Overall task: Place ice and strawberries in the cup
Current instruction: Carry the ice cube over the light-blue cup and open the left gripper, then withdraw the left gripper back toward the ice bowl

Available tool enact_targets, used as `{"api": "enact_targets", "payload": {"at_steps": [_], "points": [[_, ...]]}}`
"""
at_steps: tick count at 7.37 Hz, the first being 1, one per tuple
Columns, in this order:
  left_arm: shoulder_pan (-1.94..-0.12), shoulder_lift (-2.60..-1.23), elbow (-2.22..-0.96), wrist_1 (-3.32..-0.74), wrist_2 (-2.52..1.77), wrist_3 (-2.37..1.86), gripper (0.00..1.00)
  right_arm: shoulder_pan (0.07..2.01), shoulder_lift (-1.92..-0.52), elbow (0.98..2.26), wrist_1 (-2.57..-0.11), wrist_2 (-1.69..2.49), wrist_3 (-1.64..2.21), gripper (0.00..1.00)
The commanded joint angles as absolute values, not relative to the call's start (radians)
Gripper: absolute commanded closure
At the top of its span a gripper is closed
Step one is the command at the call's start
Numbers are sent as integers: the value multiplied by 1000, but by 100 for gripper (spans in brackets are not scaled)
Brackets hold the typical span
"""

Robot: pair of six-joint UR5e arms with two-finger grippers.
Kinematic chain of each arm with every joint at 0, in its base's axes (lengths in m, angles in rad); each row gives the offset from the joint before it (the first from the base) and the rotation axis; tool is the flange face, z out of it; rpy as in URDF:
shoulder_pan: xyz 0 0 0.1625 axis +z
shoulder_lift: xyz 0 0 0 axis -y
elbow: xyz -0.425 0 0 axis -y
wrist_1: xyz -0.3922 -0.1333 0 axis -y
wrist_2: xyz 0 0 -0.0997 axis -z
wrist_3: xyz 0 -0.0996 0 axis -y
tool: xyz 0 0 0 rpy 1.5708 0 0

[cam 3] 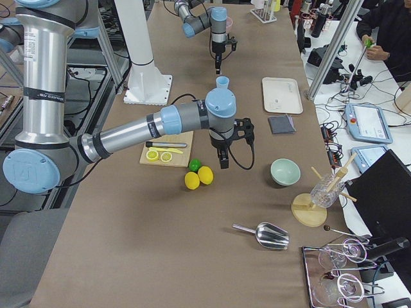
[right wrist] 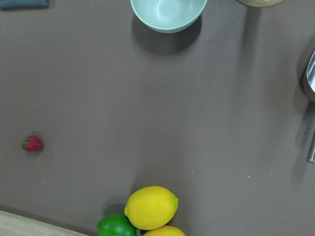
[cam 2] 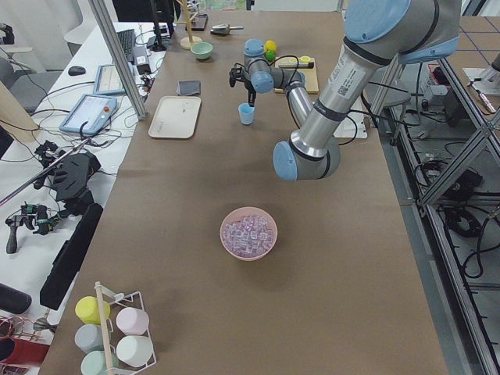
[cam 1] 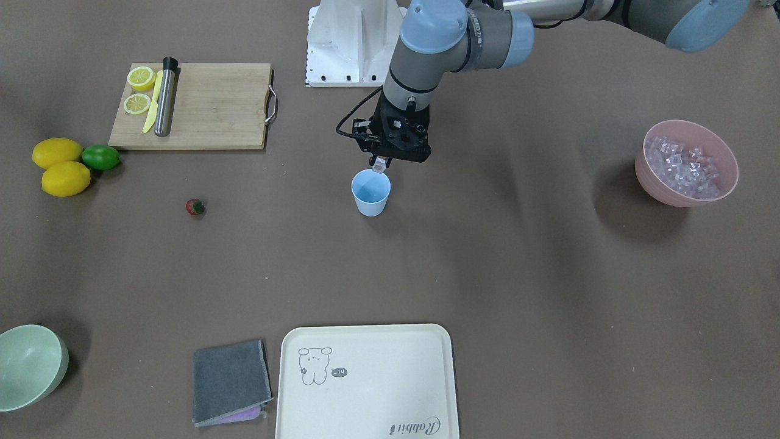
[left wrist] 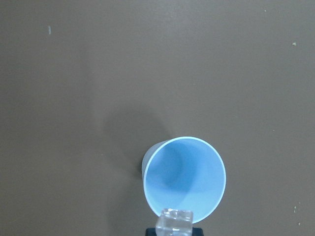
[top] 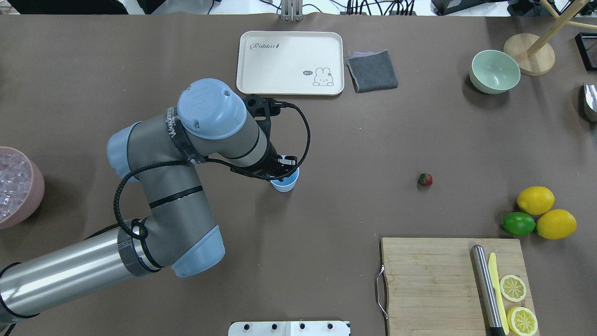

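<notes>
The light blue cup (cam 1: 370,194) stands upright mid-table; in the left wrist view (left wrist: 184,179) its inside shows only blue. My left gripper (cam 1: 379,164) is shut on one clear ice cube (left wrist: 173,221), held just above the cup's rim on the robot's side. More ice (cam 1: 682,167) fills the pink bowl (cam 1: 725,183). The red strawberry (cam 1: 195,207) lies alone on the table, also in the right wrist view (right wrist: 33,143). My right gripper (cam 3: 223,160) hangs above the lemons; I cannot tell whether it is open or shut.
A wooden cutting board (cam 1: 207,107) holds lemon halves, a yellow knife and a steel muddler. Two lemons (cam 1: 61,167) and a lime (cam 1: 100,157) lie beside it. A pale green bowl (cam 1: 27,366), grey cloth (cam 1: 230,381) and cream tray (cam 1: 365,384) sit at the operators' edge.
</notes>
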State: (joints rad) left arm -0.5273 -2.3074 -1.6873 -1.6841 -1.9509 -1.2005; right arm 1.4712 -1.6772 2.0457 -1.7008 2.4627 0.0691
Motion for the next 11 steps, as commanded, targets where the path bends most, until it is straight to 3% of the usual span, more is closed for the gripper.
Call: {"api": "enact_targets", "payload": {"at_steps": [1, 5, 8, 11], "points": [[-515, -2313, -1648, -1730, -1939, -1200, 17, 1463, -1677, 2049, -1695, 2464, 69, 0], [-618, -2255, -1695, -1720, -2003, -1163, 13, 1430, -1669, 2072, -1697, 2482, 71, 0], [-734, -1972, -1879, -1717, -2060, -932, 14, 1370, -1629, 2104, -1695, 2476, 204, 0], [-914, -1696, -1986, -1726, -2172, -739, 14, 1341, -1629, 2114, -1694, 2467, 233, 0]]}}
